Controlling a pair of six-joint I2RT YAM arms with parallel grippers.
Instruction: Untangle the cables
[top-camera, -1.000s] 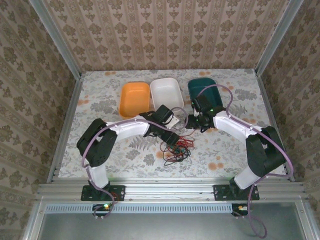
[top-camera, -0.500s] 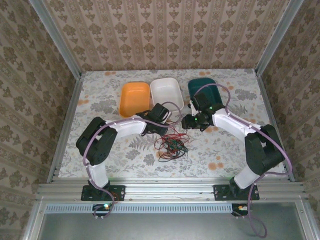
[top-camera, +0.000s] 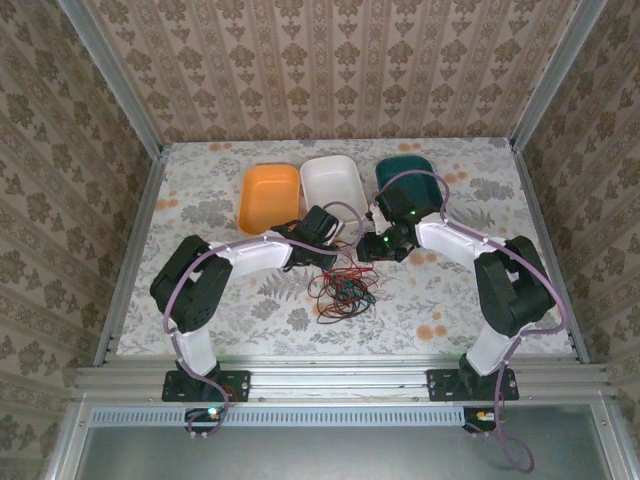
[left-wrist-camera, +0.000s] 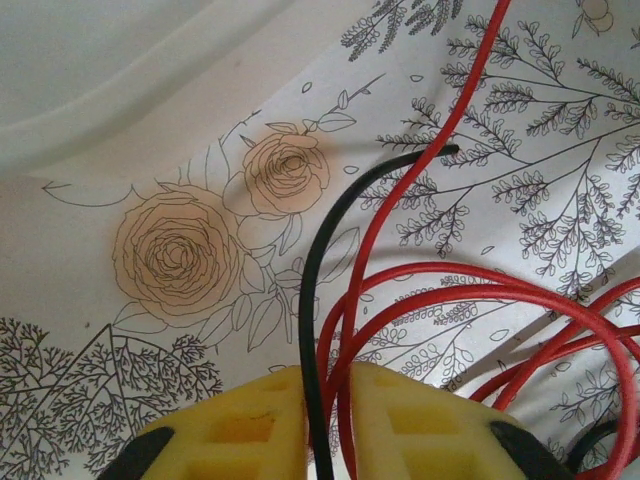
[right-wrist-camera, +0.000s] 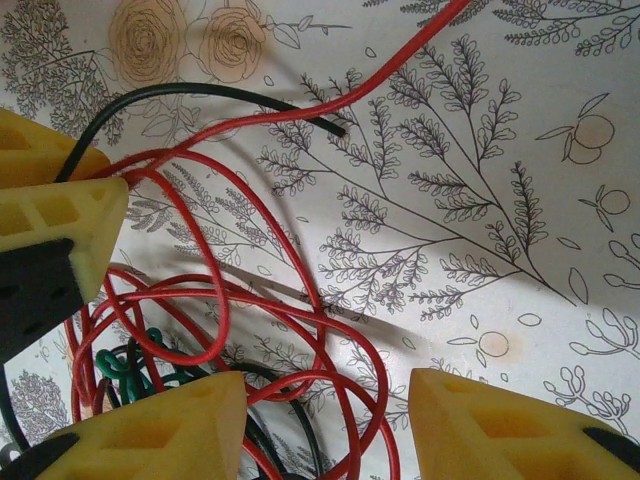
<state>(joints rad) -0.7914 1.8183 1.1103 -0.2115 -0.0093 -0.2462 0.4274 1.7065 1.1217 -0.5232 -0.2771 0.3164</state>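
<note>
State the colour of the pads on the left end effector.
Yellow. The pads show best in the left wrist view.

Along the far side of your table sit three tubs in a row: an orange tub (top-camera: 270, 197) on the left, a white tub (top-camera: 333, 184) just beside it, and a dark teal tub (top-camera: 403, 172) to the right. You see a floral cloth (top-camera: 215, 205) covering the table. Patterned wallpaper (top-camera: 340, 70) lines the back and both sides, and a metal rail (top-camera: 340, 378) runs along the near edge.
</note>
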